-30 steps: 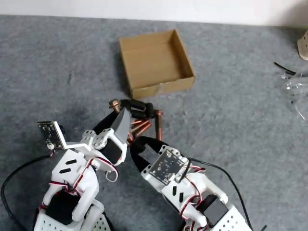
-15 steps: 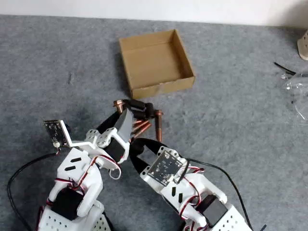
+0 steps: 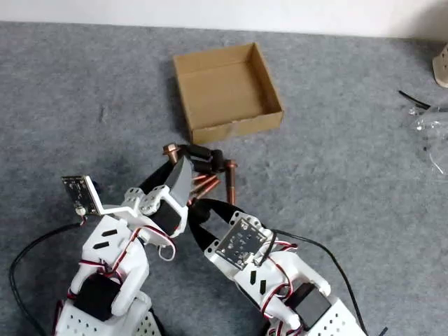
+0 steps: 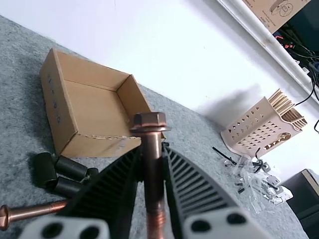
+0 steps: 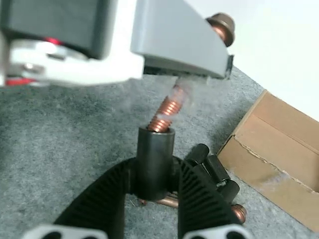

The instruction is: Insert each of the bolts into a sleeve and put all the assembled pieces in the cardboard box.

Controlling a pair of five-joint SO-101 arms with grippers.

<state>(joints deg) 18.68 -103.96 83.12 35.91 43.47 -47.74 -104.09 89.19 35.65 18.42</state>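
My left gripper (image 4: 151, 148) is shut on a copper bolt (image 4: 151, 164), whose hex head (image 4: 148, 122) sticks out past the fingertips. My right gripper (image 5: 155, 169) is shut on a black sleeve (image 5: 155, 157) held upright. The bolt's threaded tip (image 5: 164, 115) sits at the sleeve's mouth, just entering it. In the high view both grippers, left (image 3: 178, 169) and right (image 3: 198, 210), meet just in front of the cardboard box (image 3: 227, 91), which is open and holds nothing. Loose bolts (image 3: 230, 180) and black sleeves (image 3: 203, 157) lie on the carpet between the grippers and the box.
Grey carpet (image 3: 350, 175) covers the table. A pale slotted holder (image 4: 264, 124) and clear plastic bits with black wires (image 3: 423, 119) lie at the far right. A white wall (image 3: 210, 10) runs along the back edge.
My left arm has shifted slightly, carrying the bolt head a little toward the box. The right gripper with the sleeve has barely moved.
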